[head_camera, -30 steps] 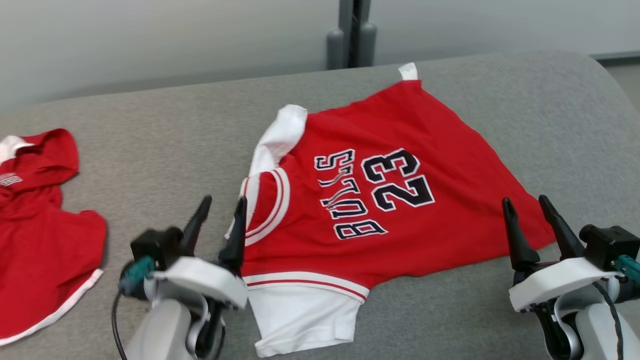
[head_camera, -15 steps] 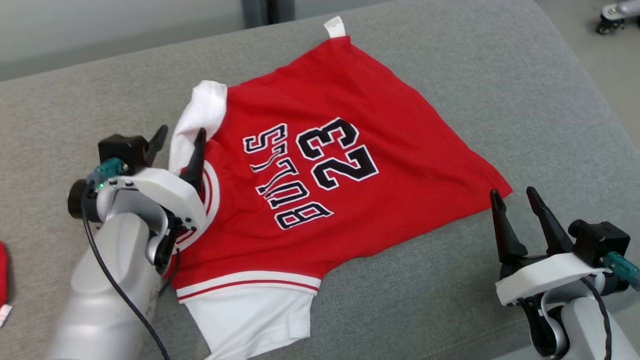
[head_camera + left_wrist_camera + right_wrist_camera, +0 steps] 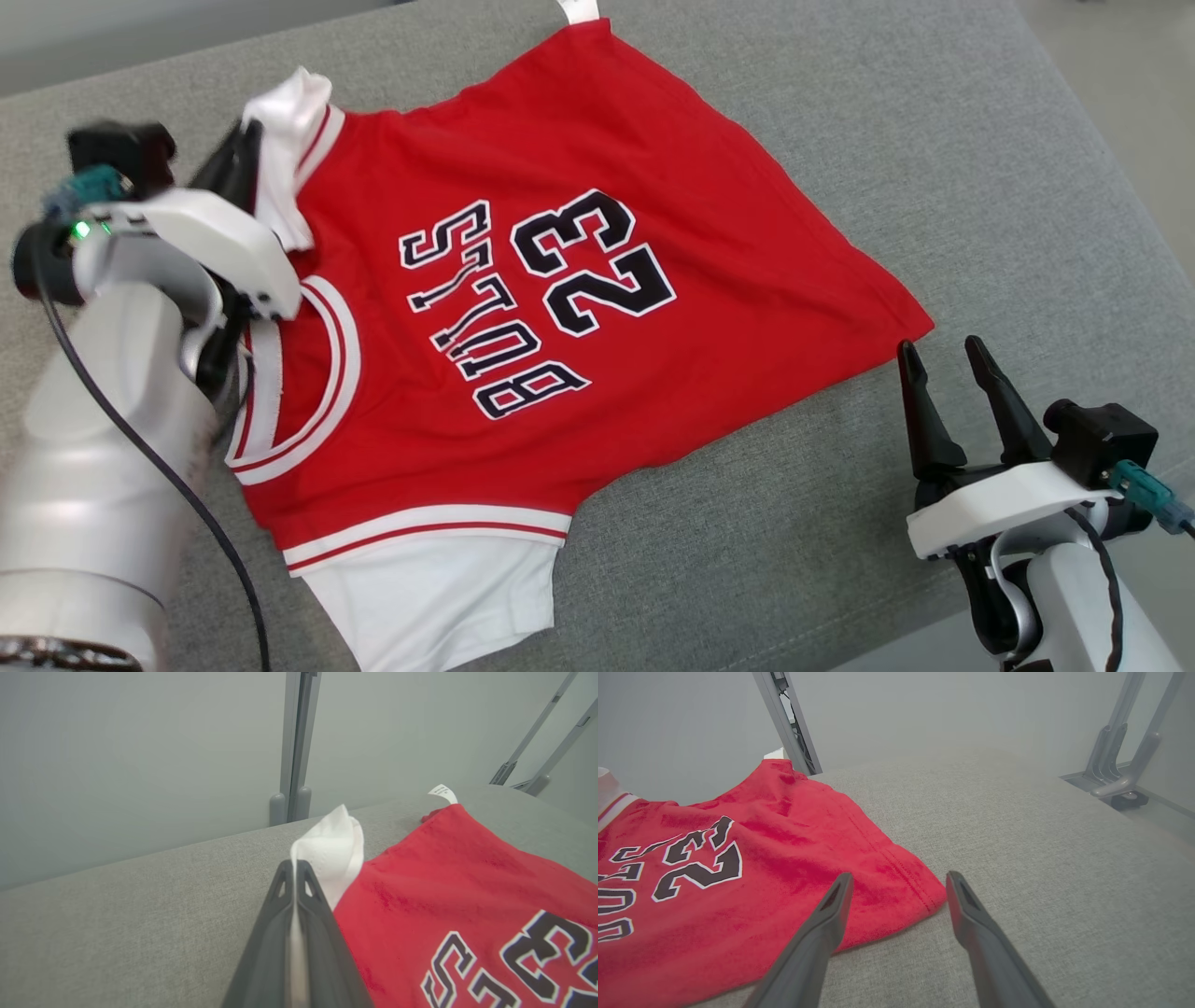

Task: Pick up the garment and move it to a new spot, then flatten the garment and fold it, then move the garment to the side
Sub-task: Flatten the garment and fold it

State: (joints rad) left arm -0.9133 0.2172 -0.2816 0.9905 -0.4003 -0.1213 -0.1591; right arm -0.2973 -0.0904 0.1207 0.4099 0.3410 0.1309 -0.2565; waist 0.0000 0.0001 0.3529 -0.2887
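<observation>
Left gripper (image 3: 238,159), at the far left of the head view, is clenched on the white sleeve (image 3: 294,112) of a red jersey (image 3: 700,187). In the left wrist view its two dark fingers (image 3: 273,933) press together on a sliver of white cloth, and the sleeve stands bunched up just past the tips. The jersey lies spread across the middle of a grey fabric tabletop (image 3: 934,140), print up, collar to the left and hem to the right. Its near sleeve (image 3: 439,597) runs to the bottom edge of the view and a white label (image 3: 579,9) sticks out at the far corner. Right of the hem the tabletop is bare out to its rounded edge, with floor (image 3: 1120,93) beyond. Right gripper (image 3: 937,345) is released, fingers apart, hovering at the near right just beside the hem corner; the right wrist view shows that corner between the fingertips and bare grey fabric stretching to the right
</observation>
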